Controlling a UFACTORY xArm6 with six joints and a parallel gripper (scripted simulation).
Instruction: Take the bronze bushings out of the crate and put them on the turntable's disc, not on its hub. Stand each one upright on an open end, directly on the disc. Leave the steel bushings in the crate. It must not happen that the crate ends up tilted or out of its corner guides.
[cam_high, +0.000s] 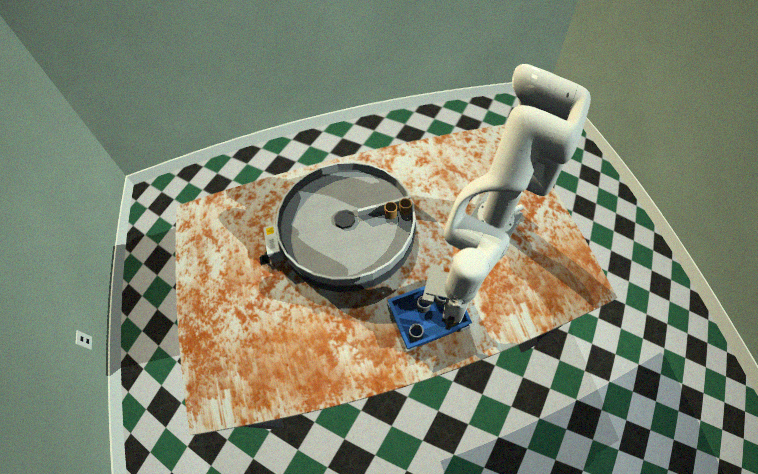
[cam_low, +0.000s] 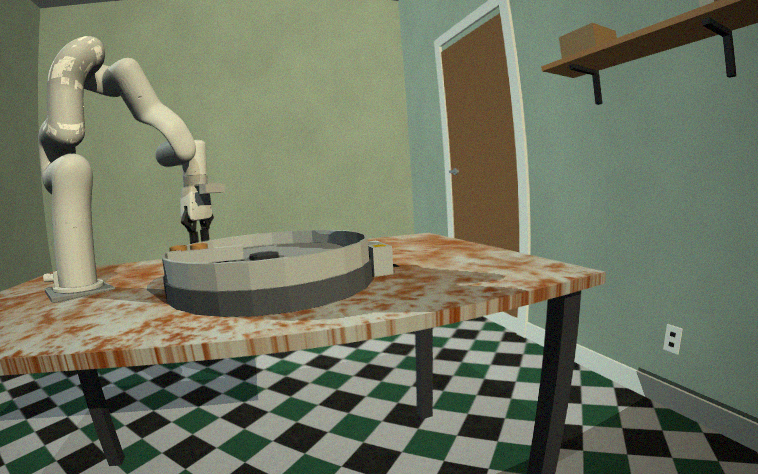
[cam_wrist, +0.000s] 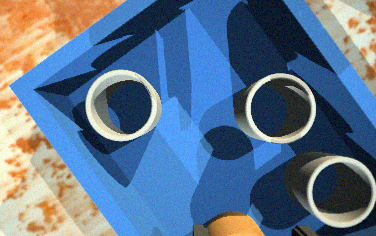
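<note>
The jaws (cam_high: 450, 314) hang part open, gripping nothing, low over the blue crate (cam_wrist: 40, 107) near the bench (cam_low: 503, 279) edge. Directly beneath them stands a bronze bushing (cam_wrist: 231, 225). Three steel bushings (cam_wrist: 123, 105) stand farther along the crate floor, apart from one another. Well beyond the jaws, two bronze bushings (cam_high: 390, 210) stand beside the turntable (cam_high: 290, 251) rim.
</note>
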